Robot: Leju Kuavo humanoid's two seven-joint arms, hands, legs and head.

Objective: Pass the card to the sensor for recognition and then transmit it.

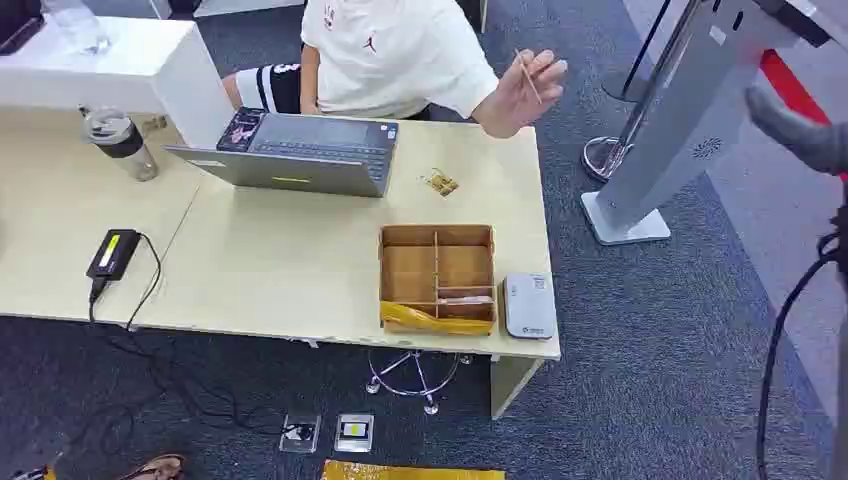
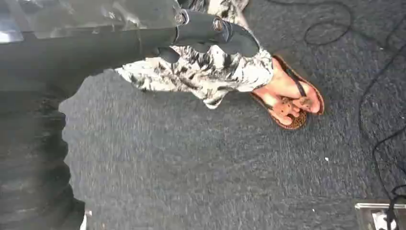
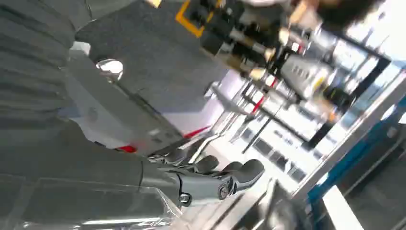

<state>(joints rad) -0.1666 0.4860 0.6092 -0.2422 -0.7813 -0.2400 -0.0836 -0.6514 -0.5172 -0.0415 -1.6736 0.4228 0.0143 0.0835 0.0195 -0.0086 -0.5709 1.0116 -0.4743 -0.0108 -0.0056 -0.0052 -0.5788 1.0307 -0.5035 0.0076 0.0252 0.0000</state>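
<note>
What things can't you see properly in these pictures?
- Right hand: head view's right edge cuts it off; whether it holds a card is unclear. In the right wrist view the fingers look open, but blur hides anything between them.
- Left hand: left wrist view, partly cut by the top edge; nothing visible in it.
- Thin thing in the person's hand: too small to identify.
- Wooden box: contents too small to tell.

The left hand [image 2: 210,33] hangs above a person's sandalled foot [image 2: 287,93].
</note>
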